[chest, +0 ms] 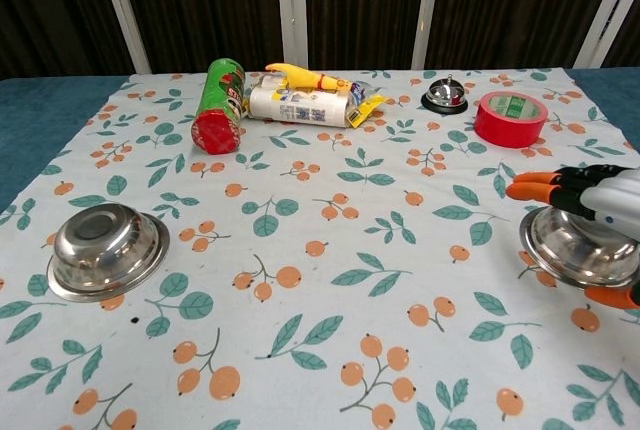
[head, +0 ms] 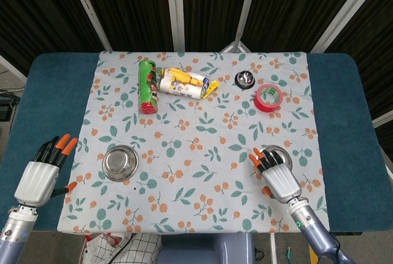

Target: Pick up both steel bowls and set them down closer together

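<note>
Two steel bowls sit upside down on the floral cloth. The left bowl [head: 120, 161] [chest: 105, 248] sits alone near the cloth's front left. My left hand [head: 43, 172] hovers over the blue table edge well to its left, fingers spread and holding nothing; the chest view does not show it. The right bowl [head: 277, 152] [chest: 575, 250] sits at the front right. My right hand [head: 279, 177] [chest: 600, 200] is spread over it, fingers stretched across the top and the thumb at the near rim, hiding part of the bowl. No firm grip shows.
At the back of the cloth lie a green chip can [head: 146, 86] [chest: 220, 102], a white packet with a yellow toy [head: 182, 83] [chest: 300, 100], a small bell [head: 245, 79] [chest: 445, 95] and a red tape roll [head: 268, 97] [chest: 510, 117]. Bare cloth lies between the bowls.
</note>
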Controlling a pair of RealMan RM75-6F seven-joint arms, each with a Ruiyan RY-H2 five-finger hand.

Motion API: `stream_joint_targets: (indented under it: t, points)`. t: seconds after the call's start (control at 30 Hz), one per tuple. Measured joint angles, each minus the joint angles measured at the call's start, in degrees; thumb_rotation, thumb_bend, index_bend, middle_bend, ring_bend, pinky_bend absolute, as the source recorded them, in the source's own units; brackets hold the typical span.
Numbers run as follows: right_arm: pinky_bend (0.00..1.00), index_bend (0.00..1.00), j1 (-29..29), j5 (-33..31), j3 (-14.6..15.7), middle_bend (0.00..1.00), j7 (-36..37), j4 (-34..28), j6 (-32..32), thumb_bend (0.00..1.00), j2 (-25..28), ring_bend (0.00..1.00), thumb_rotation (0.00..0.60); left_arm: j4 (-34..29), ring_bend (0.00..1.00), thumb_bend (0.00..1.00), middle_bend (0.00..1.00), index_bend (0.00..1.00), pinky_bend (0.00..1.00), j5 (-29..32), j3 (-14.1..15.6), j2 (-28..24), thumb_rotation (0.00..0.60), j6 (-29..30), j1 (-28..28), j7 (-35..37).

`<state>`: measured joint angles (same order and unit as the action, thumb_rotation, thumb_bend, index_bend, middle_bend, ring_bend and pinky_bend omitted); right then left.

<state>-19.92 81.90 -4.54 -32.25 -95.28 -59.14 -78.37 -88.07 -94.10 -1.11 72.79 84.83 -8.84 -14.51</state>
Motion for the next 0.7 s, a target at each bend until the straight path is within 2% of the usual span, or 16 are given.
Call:
stream_joint_targets:
  t: [0.27,0.7]
  points:
    - [0.1,0.0,-3.42,-8.21,-1.59,0.0,-3.94,0.56,3.84,0.32,-0.04,0.0,0.6,0.92,0.0,0.07,0.0,0.0,0.12,0.51,0.26,0.0,0.537,0.79,0.57,0.39]
    - [0.1,0.0,-6.93,-14.88,-1.47,0.0,-5.5,2.14,6.36,0.32,0.75,0.0,0.6,1.57,0.0,0.07,0.0,0.0,0.12,1.9,0.15,0.17,0.536,0.09,0.42,0.37]
